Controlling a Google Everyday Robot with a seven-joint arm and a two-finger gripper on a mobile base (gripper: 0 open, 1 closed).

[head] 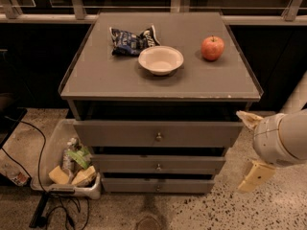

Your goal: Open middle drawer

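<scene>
Grey middle drawer [158,165], seemingly cream end effector [245,151] lower right

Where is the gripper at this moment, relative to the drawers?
In the camera view the gripper is at the right edge, just off the right side of the cabinet, roughly level with the middle drawer and well away from its knob.

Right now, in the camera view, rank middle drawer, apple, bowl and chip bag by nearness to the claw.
Claw sits low right.
1. Middle drawer, just left.
2. Apple, top right.
3. Bowl, top centre.
4. Chip bag, top back left.
</scene>
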